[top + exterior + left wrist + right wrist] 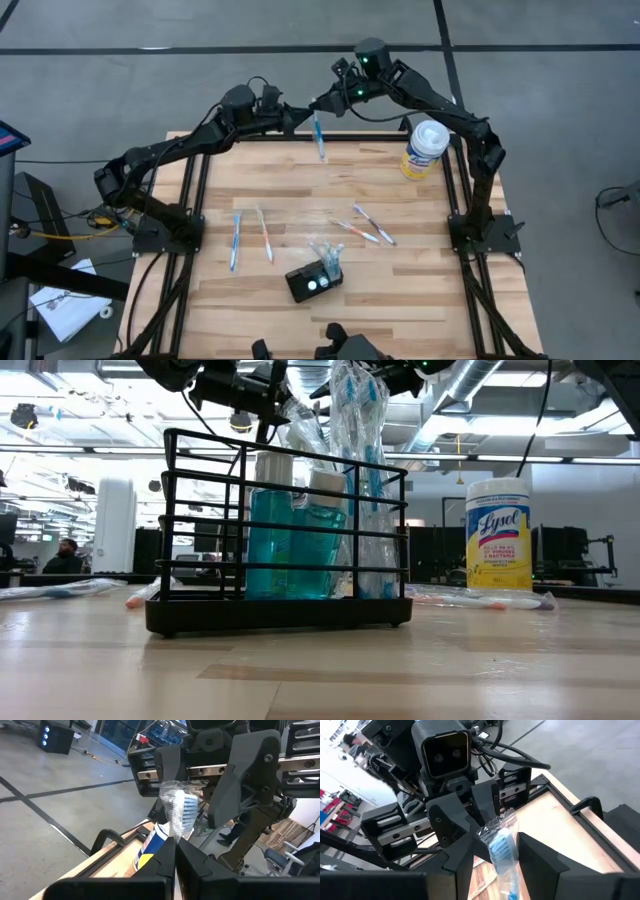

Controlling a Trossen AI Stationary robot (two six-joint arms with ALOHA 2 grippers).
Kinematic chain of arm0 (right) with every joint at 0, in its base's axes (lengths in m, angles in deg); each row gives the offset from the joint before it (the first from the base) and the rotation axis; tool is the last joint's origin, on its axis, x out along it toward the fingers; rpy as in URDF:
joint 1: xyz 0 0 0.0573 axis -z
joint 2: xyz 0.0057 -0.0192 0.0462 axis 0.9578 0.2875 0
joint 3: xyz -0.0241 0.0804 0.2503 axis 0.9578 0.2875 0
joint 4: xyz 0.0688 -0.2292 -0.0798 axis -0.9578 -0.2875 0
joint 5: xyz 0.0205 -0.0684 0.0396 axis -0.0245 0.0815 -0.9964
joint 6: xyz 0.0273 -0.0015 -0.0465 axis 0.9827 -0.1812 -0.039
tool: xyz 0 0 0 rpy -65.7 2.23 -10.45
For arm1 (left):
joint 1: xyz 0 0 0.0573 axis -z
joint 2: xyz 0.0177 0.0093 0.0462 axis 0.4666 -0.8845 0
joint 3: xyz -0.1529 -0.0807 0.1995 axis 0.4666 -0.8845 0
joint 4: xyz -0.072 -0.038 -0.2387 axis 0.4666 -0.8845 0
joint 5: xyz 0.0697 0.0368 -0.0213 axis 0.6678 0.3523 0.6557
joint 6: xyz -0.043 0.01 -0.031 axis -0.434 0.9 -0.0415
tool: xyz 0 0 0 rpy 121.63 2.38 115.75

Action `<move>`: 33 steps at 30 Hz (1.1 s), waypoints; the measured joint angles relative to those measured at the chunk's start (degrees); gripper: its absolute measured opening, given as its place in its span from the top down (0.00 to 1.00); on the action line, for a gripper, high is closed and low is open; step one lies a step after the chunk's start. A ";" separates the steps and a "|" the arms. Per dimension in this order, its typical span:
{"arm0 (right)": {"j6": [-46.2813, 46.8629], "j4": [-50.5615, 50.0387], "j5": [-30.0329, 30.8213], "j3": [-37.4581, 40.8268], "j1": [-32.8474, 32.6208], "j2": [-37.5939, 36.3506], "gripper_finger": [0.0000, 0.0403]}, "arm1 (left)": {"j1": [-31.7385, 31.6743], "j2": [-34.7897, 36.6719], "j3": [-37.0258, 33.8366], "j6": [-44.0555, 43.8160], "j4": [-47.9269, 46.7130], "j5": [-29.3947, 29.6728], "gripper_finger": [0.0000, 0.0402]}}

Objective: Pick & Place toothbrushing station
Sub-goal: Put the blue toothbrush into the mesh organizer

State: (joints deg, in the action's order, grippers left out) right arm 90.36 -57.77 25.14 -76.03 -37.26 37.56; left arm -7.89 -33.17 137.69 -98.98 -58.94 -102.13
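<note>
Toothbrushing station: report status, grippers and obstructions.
Left gripper shut on wrapped toothbrush, above far table edge. Right gripper open, straddling it. Toothbrushing station untouched, mid-table. Loose toothbrushes nearby.

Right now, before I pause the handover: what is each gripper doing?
Left gripper: shut on the wrapped toothbrush.
Right gripper: fingers around the same toothbrush; grip cannot be told.

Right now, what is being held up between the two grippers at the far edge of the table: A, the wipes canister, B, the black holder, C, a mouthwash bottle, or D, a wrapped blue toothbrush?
D: the left gripper is shut on the wrapped blue toothbrush, with the right gripper closing around its bristle end, while the wipes canister and black holder sit on the table.
</note>
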 joint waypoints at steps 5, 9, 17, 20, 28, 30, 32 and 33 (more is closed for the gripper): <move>-2.77 0.04 0.29 0.00 0.00 0.00 0.83 | 0.00 0.02 0.00 -0.62 0.19 -1.14 1.00; -5.79 0.28 1.77 0.00 -0.02 0.00 0.96 | 0.00 0.02 -0.02 -0.59 0.23 -1.70 1.00; -6.82 0.84 1.13 0.00 0.24 0.00 0.99 | -0.76 0.13 -0.07 1.58 1.05 -5.05 0.89; -6.75 -0.62 0.61 0.00 0.85 0.00 0.99 | -1.75 0.13 -0.07 1.01 0.78 -6.42 0.76; -8.25 -5.75 0.37 0.00 3.81 -1.69 0.99 | -6.74 1.69 -0.20 6.85 -9.90 -8.58 0.48; -7.88 -5.77 0.00 0.00 4.35 -2.58 0.99 | -8.70 1.76 -0.16 7.10 -10.44 -8.58 0.48; -6.98 -5.94 -0.57 0.00 4.30 -3.64 0.99 | -11.22 1.90 -0.17 7.62 -10.90 -8.56 0.49; -7.00 -6.31 -1.14 0.00 4.08 -4.31 0.99 | -12.44 2.05 -0.17 8.23 -10.90 -8.54 0.50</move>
State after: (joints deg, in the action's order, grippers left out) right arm 83.36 -64.09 23.99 -76.03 -33.18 33.25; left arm -20.34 -31.12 137.51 -90.75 -69.84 -110.67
